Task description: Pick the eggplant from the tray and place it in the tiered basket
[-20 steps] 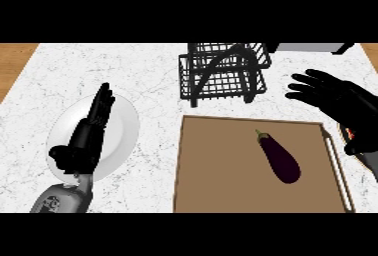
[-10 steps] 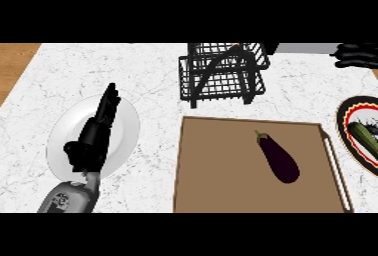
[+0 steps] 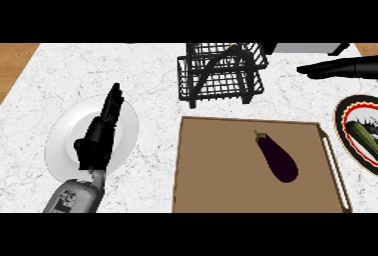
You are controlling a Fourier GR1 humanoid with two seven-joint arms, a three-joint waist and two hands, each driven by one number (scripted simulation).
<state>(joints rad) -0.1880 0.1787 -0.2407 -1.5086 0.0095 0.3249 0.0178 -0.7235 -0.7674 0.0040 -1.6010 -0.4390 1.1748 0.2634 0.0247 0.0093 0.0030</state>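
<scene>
Eggplant lies on the brown tray, right of centre, stem toward the basket, body slanting down and right. Nothing touches it. Pick not yet begun, by the look of it.

Right hand at the upper right edge, fingers straight and pressed together, pointing left toward the basket, holding nothing. It sits well apart from the eggplant, beyond the tray's far corner.

Left hand rests over the white plate, fingers straight and together, pointing up-view. Idle.

Risks, as judged from here:
- The eggplant is smooth and tapered; a grasp near the thin stem end may let it swing or slip. Mid-body looks safer.
- It lies near the tray's right rail; fingers coming in from the right could catch the rail or roll the eggplant away.
- A second plate with a green vegetable sits just right of the tray; a low reach could brush it.
- The basket is open wire with tiers; a long eggplant entering crosswise could snag on the upper frame.
</scene>
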